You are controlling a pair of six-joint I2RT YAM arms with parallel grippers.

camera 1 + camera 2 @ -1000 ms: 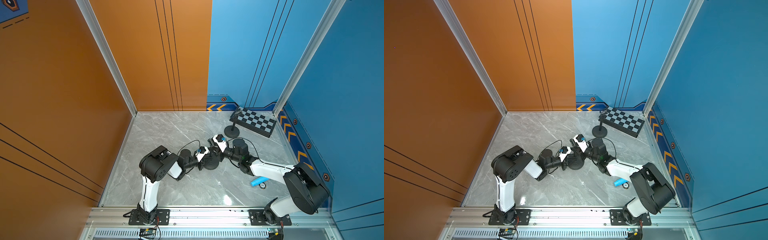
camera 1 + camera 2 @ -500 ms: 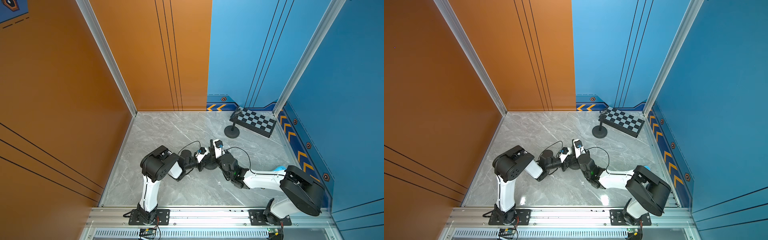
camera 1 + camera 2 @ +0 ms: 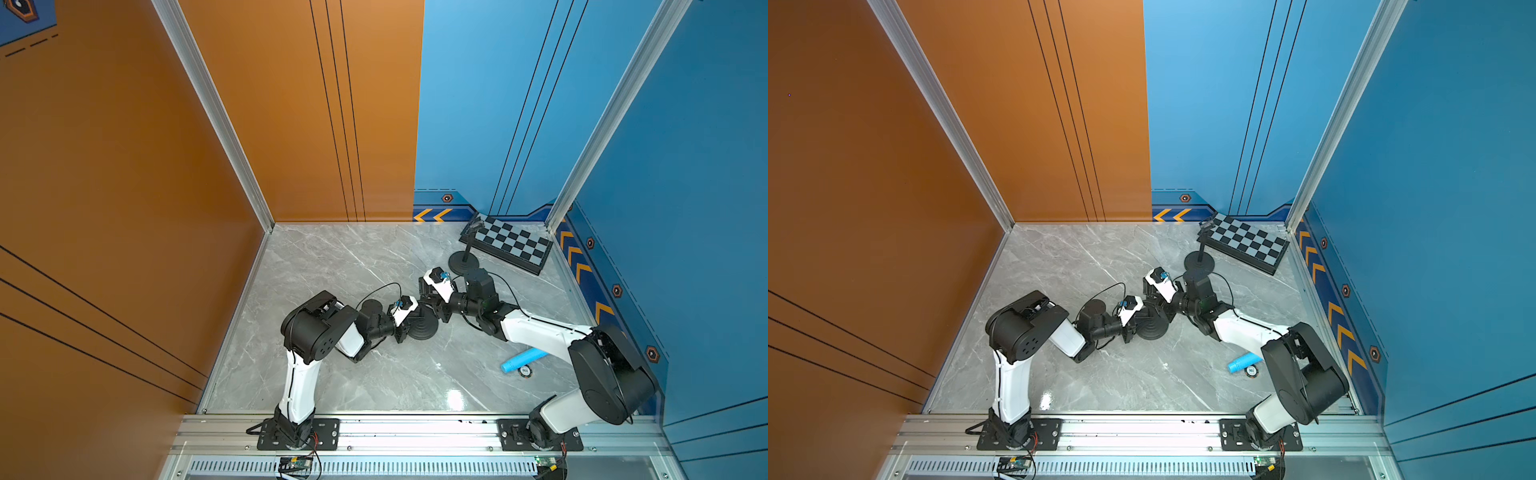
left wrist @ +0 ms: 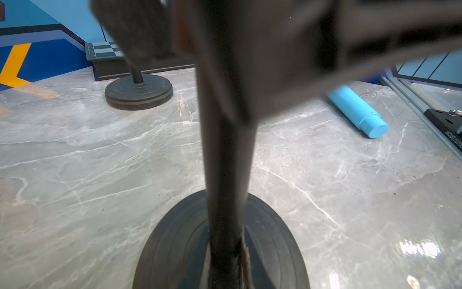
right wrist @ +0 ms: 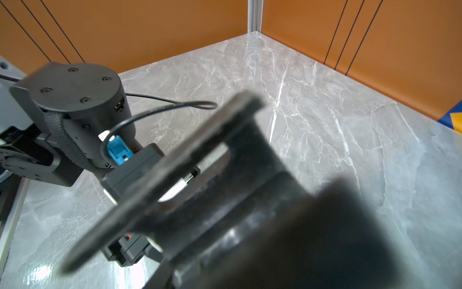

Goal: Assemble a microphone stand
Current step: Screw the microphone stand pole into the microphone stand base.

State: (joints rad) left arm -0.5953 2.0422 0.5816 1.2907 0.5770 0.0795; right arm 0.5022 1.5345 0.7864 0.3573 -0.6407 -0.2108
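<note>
A round black stand base (image 3: 423,330) lies on the marble floor mid-scene in both top views (image 3: 1152,329). A black pole (image 4: 227,162) rises from that base (image 4: 175,250). My left gripper (image 3: 411,319) is shut on the pole low down, its pads (image 4: 246,262) pressed against it. My right gripper (image 3: 430,302) is at the pole's top from the other side. A black clip-shaped holder (image 5: 200,162) fills the right wrist view, blurred and close. It hides the right jaws.
A second black stand (image 3: 463,262) with a clip on top is at the back right, in front of a checkerboard (image 3: 511,245). A blue cylinder (image 3: 523,359) and a small round disc (image 3: 524,370) lie by the right arm. Walls enclose three sides.
Half a second ago the right arm's elbow had dropped toward the front; it is back where it was one second ago. The left arm and base have not moved.
</note>
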